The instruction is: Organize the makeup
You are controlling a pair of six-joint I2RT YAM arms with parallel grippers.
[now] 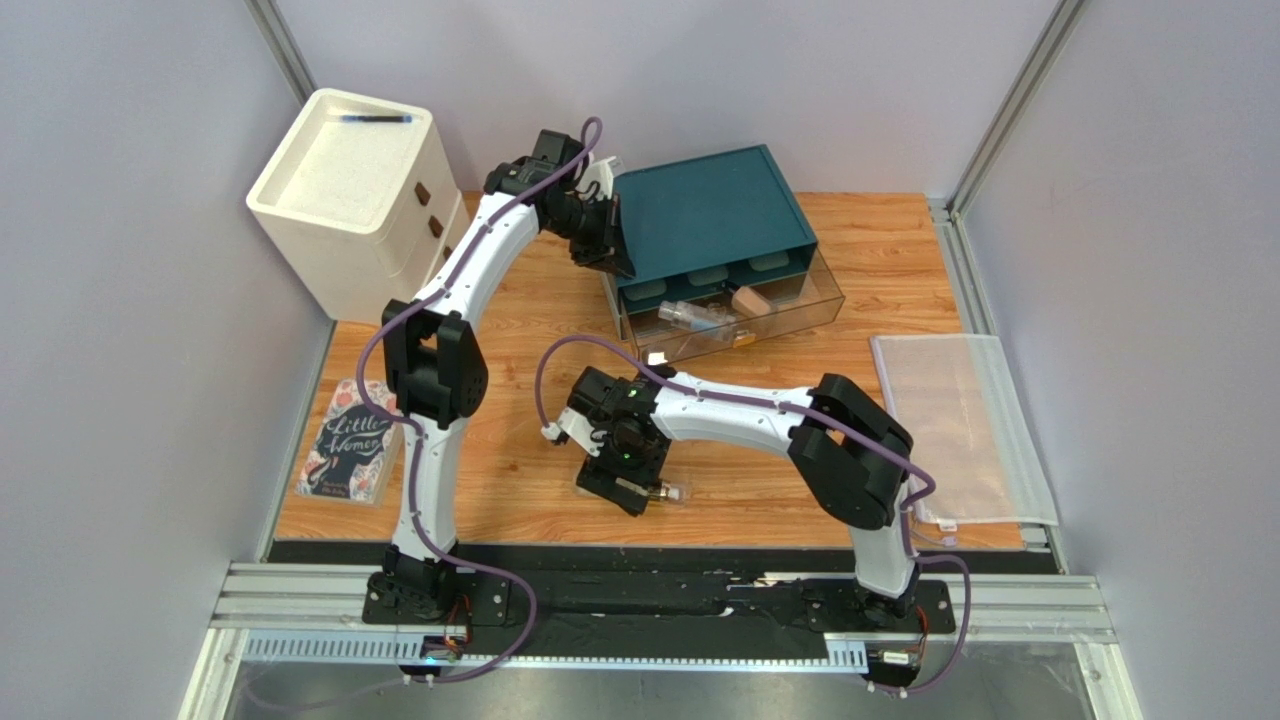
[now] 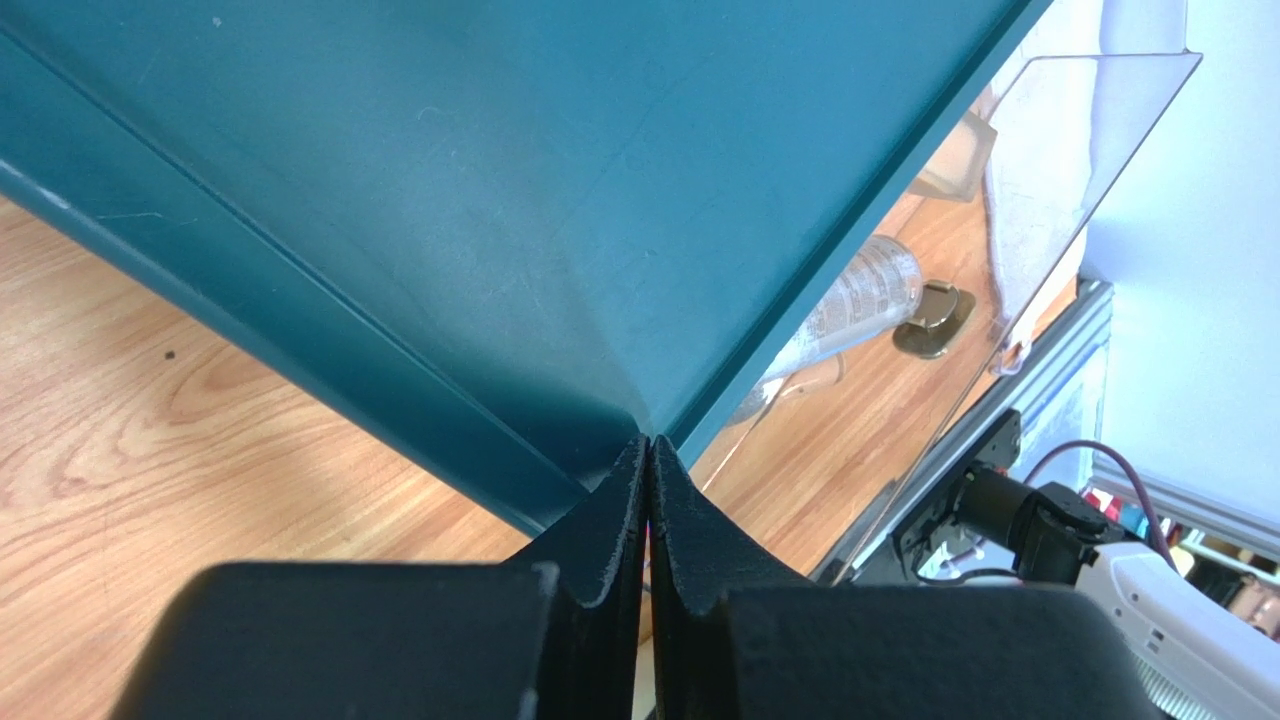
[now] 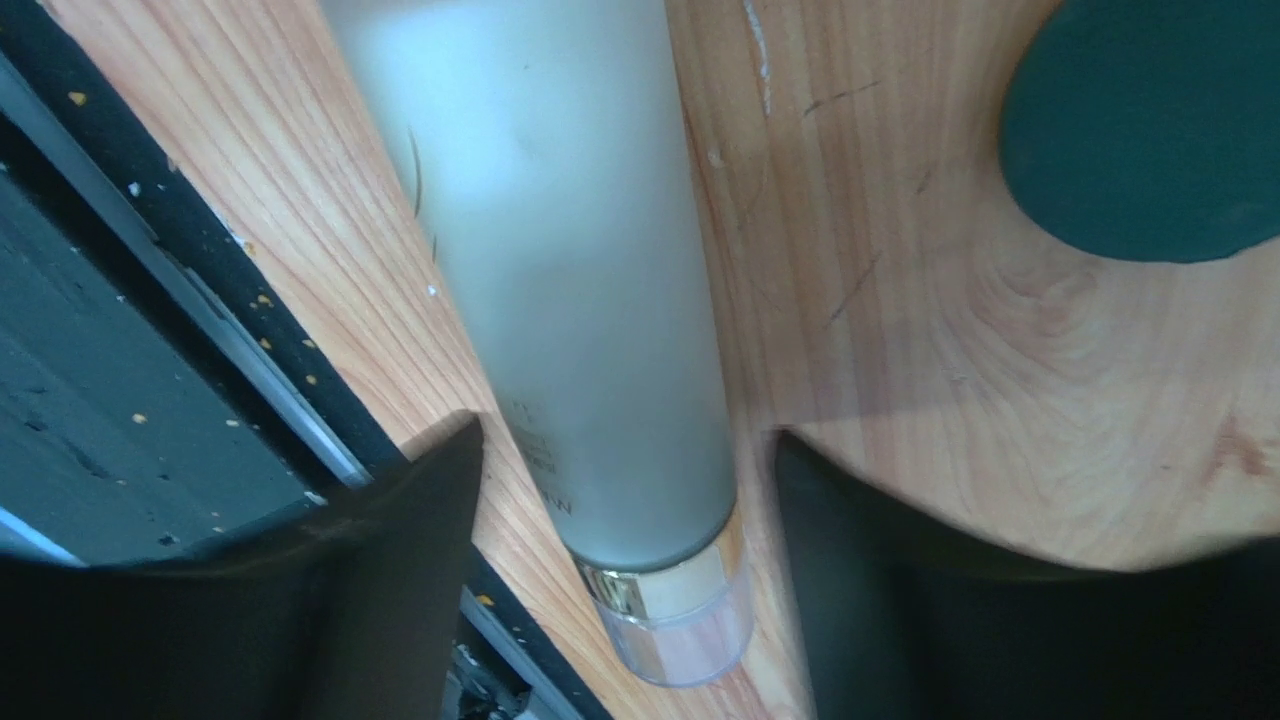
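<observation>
Two fingers (image 3: 376,555) of right gripper (image 3: 624,450) spread astride clear-capped tube (image 3: 556,225); left gripper (image 2: 648,447) closed, empty

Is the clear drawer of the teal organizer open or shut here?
Open. The clear drawer is pulled out from the teal organizer, and a clear bottle and a tan piece lie in it.

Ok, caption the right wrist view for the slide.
Open right gripper straddling a frosted, clear-capped tube lying on the wooden table, dark-green round compact nearby.
</observation>
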